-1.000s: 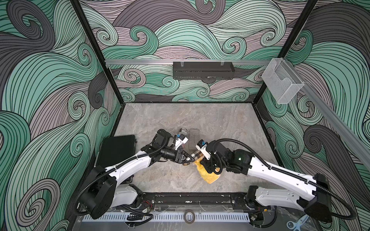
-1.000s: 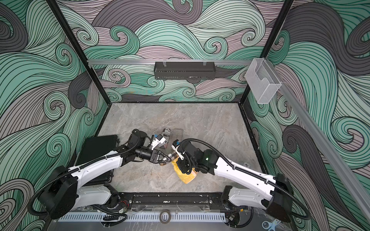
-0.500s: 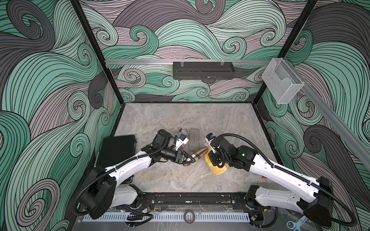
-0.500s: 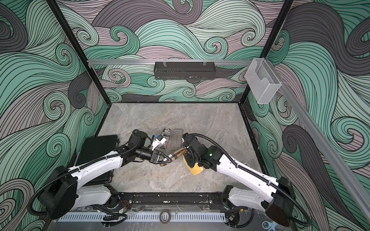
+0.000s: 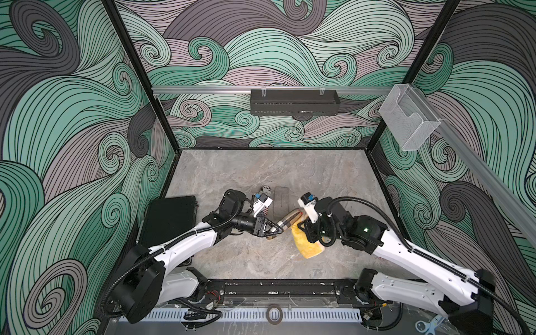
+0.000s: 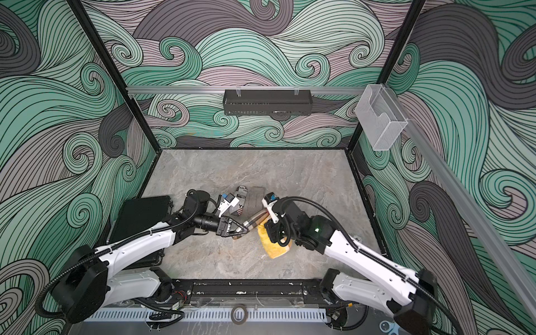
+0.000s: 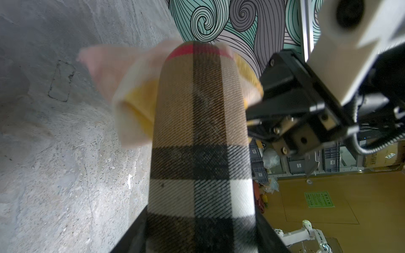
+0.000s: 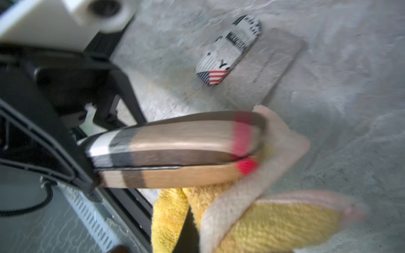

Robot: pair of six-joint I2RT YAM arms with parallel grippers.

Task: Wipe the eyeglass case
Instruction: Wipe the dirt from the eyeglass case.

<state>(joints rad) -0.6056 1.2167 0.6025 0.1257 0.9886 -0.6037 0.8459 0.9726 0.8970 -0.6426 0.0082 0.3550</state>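
A tan, black and white plaid eyeglass case [image 5: 290, 222] [image 6: 255, 220] hangs above the stone floor near the front middle. My left gripper [image 5: 274, 230] [image 7: 200, 219] is shut on its near end, with a black finger on each side. A yellow and cream cloth [image 5: 307, 246] [image 6: 274, 246] wraps round the case's red-striped far end [image 8: 243, 140] and hangs below it. My right gripper [image 5: 304, 229] is shut on that cloth [image 8: 263, 219], and the cloth hides its fingertips in the right wrist view. The case [image 7: 200, 131] fills the left wrist view.
A newsprint-patterned case with a flag [image 5: 262, 200] [image 8: 228, 52] lies on the floor behind the left wrist, beside a flat grey pouch [image 5: 281, 201]. A black box [image 5: 169, 220] sits at the left wall. A black tray [image 5: 294, 101] and a clear bin [image 5: 409, 119] hang on the walls.
My right gripper drew the cloth along the case toward its far end, then came partway back toward the front. The left arm kept the case still.
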